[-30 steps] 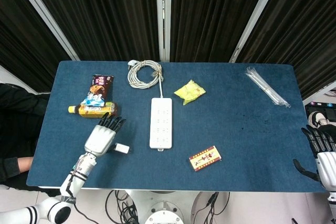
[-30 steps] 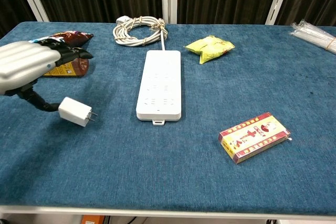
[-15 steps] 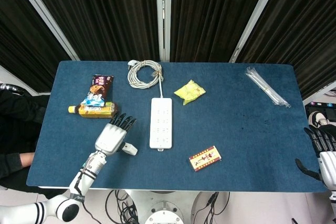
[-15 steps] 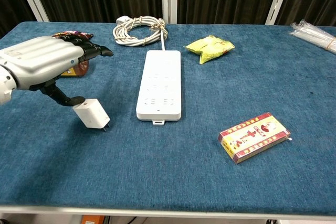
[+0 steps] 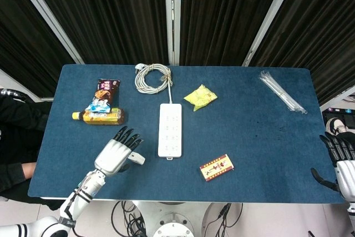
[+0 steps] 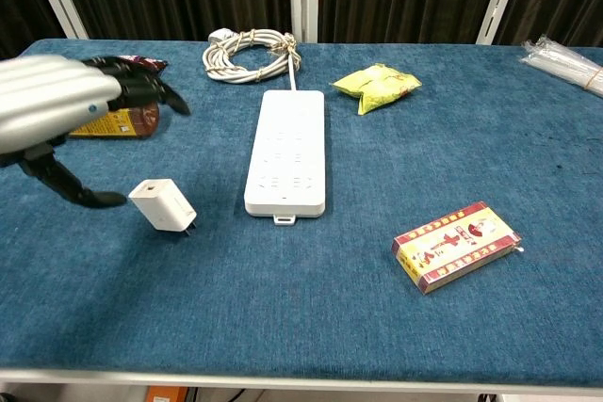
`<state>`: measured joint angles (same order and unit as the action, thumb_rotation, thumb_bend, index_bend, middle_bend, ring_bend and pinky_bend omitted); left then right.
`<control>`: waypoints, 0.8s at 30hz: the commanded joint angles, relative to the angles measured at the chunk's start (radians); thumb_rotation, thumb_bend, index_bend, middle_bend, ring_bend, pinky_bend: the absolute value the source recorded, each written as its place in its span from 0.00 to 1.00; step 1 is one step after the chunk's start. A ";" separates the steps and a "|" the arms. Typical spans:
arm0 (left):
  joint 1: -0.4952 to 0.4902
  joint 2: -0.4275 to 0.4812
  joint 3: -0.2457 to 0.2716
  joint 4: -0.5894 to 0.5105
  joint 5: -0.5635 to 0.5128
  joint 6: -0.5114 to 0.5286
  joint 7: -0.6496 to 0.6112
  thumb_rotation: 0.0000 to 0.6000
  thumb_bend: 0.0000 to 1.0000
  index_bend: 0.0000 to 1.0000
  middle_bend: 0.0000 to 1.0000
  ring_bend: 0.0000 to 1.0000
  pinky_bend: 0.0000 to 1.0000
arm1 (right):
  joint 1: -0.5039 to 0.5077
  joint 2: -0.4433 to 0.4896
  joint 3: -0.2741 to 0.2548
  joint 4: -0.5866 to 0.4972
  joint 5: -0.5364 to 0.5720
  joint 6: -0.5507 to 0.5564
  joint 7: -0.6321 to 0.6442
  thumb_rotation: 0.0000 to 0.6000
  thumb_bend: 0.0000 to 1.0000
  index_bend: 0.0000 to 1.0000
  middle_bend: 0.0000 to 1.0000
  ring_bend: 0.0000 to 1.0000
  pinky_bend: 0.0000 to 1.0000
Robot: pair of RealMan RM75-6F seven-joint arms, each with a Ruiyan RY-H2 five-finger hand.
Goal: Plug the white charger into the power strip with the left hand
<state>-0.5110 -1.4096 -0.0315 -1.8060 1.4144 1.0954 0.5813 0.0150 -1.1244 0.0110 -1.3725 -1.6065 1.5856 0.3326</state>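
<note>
Fingers [image 6: 141, 89] of the left hand [image 5: 115, 154] are spread apart and hold nothing; the thumb tip sits just beside the small white cube-shaped charger [image 6: 162, 206] without touching it, as the chest view shows. That one charger lies on the blue fabric-covered counter [image 5: 249, 137], tilted with its prongs pointing toward the near edge, just left of the single long white power strip [image 5: 170, 129]. Half a second ago the left thumb touched the charger; now the charger rests free and the hand has drawn back to the left. One second ago it lay further left, prongs pointing right.

The right hand [image 5: 339, 162] shows at the counter's right edge, fingers apart and empty, much as before.

Counted on the counter: one coiled white cable [image 5: 153, 77] behind the strip, one crumpled yellow snack packet [image 5: 200, 97], one red-and-yellow flat box [image 5: 216, 167], one clear plastic-wrapped bundle [image 5: 283, 99] at the far right corner, one dark snack bag [image 5: 107, 90] with a blue-and-white end [image 5: 100, 105], and one brown bottle with a yellow label [image 5: 98, 116]. None of these has shifted.
</note>
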 commanded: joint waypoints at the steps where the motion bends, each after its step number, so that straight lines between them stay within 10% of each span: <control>1: -0.015 -0.030 0.004 0.015 -0.025 -0.037 -0.037 1.00 0.23 0.24 0.19 0.06 0.03 | -0.001 0.001 -0.001 -0.002 -0.002 0.002 -0.002 1.00 0.21 0.00 0.03 0.00 0.00; 24: -0.053 -0.127 -0.014 0.149 -0.134 -0.075 -0.100 1.00 0.34 0.36 0.35 0.22 0.12 | 0.011 0.000 0.000 -0.013 0.006 -0.028 -0.016 1.00 0.21 0.00 0.03 0.00 0.00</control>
<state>-0.5643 -1.5354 -0.0471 -1.6594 1.2792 1.0181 0.4818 0.0259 -1.1252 0.0112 -1.3849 -1.6013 1.5585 0.3177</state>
